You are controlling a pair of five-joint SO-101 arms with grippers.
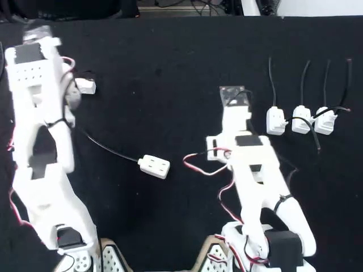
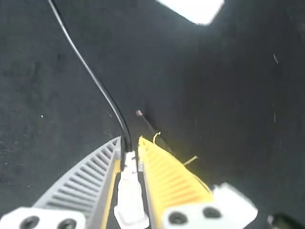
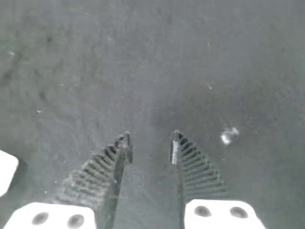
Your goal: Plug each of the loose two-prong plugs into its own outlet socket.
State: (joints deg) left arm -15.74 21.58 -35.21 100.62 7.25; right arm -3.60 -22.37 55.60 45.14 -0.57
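- On the table (image 1: 170,68) plugs are seen seated in the outlets at the right, so the task is judged to be partway on, with some insertions already done.
- The left gripper (image 2: 129,143) is pressed together on a white plug (image 2: 128,193). A black cord (image 2: 90,81) is led away from it over the cloth. In the high view the plug is held near the far left of the table, well apart from the outlet between the arms.
- The right gripper (image 3: 150,138) is spread with nothing between its jaws. It is held over bare cloth, near the row of outlets.
- One outlet (image 1: 154,166) is laid between the two arms, and its slots are taken to be free. A cord is run from it toward the left arm; whether this is the one by the held plug cannot be told.
- The row of outlets (image 1: 302,119) is laid at the right, three white pieces side by side, with plugs seated in them. Their cords are trailed toward the far edge and none is gripped.
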